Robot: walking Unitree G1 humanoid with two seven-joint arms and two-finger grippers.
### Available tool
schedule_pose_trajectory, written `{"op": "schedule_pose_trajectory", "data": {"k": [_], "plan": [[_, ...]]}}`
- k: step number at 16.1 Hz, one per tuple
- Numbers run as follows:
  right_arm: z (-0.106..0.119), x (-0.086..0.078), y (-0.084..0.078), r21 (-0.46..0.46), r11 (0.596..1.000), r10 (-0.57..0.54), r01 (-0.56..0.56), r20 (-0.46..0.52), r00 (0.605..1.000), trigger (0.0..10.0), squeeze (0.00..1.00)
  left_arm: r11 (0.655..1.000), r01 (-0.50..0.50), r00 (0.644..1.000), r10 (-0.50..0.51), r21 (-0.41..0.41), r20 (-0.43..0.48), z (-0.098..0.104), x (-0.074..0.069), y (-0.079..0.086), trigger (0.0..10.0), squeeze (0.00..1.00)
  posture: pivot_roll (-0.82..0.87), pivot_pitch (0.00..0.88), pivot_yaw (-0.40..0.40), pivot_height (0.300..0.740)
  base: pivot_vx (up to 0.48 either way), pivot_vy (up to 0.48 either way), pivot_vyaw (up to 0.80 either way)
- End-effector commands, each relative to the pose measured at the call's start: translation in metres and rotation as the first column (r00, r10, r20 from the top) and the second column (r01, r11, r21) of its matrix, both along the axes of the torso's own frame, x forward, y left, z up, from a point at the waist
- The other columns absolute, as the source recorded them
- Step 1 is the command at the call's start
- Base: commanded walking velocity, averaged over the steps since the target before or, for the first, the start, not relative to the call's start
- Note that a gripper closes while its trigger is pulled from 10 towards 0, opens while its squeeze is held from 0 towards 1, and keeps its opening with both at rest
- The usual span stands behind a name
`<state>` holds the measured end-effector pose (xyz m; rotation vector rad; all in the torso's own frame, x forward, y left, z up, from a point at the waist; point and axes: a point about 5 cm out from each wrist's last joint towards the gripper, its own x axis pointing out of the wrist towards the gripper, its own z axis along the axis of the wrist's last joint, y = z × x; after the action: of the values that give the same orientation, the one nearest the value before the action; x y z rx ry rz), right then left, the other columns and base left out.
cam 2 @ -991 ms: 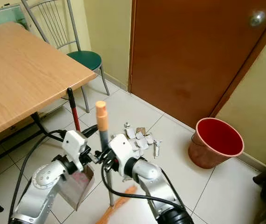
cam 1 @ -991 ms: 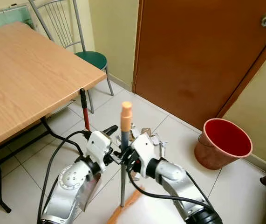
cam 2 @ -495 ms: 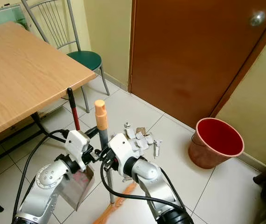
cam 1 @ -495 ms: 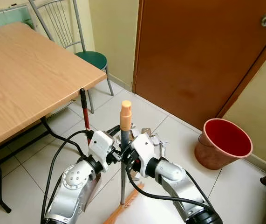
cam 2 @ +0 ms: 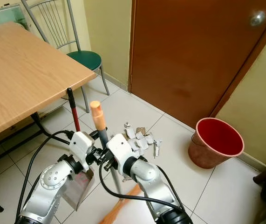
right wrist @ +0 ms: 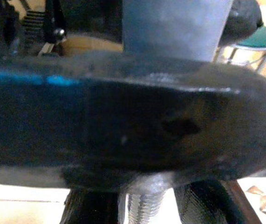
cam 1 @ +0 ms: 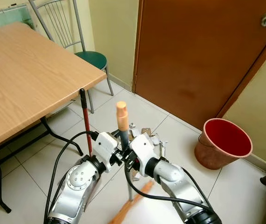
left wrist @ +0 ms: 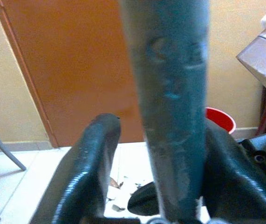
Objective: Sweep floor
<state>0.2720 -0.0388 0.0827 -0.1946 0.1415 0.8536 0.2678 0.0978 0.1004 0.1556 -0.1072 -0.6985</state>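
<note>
A broom with a grey-blue pole point(cam 1: 123, 140) and an orange cap point(cam 1: 121, 112) stands before me, leaning slightly. Its orange bristles point(cam 1: 133, 204) rest on the tiled floor. My left gripper point(cam 1: 116, 156) is partly open around the pole and my right gripper point(cam 1: 128, 157) is shut on it, side by side at mid height. In the left wrist view the pole point(left wrist: 170, 102) sits between the black fingers point(left wrist: 93, 168). Paper scraps point(cam 2: 139, 138) lie on the tiles just beyond the grippers. A dustpan point(cam 2: 78, 186) with a red handle point(cam 1: 85, 123) stands upright behind my left arm.
A wooden table point(cam 1: 25, 79) fills the left, with a green-seated chair point(cam 1: 92, 58) behind it. A red bucket point(cam 1: 226, 140) stands at the right by the brown door point(cam 1: 198, 56). Open tiles lie between the scraps and the door.
The broom pole has tilted: its orange cap moved left toward the table, and the bristle end swung right across the floor. Both grippers stayed around the pole.
</note>
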Motion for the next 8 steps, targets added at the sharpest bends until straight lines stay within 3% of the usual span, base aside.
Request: {"op": "schedule_pose_trajectory", "data": {"k": [1, 4, 8], "plan": [[0.005, 0.0, -0.004, 0.003, 1.0, -0.01, 0.01, 0.063, 0.998, 10.0, 0.0, 0.99, -0.136, 0.991, 0.136, 0.026, -0.017, -0.004, 0.009, 0.023, 0.0, 0.0, 0.06, 0.108, -0.038, 0.74, 0.0, 0.0, 0.0], [0.004, 0.003, -0.011, 0.008, 0.996, -0.093, 0.093, 0.087, 0.992, 10.0, 0.0, 0.988, -0.153, 0.988, 0.153, 0.034, -0.013, -0.005, 0.01, 0.025, 0.0, 0.0, 0.06, 0.109, -0.038, 0.74, 0.0, 0.0, 0.0], [0.004, 0.004, -0.016, 0.01, 0.992, -0.123, 0.123, 0.092, 0.988, 10.0, 0.0, 0.984, -0.172, 0.985, 0.173, 0.04, -0.014, -0.006, 0.012, 0.028, 0.0, 0.0, 0.06, 0.111, -0.039, 0.74, 0.0, 0.0, 0.0]]}}
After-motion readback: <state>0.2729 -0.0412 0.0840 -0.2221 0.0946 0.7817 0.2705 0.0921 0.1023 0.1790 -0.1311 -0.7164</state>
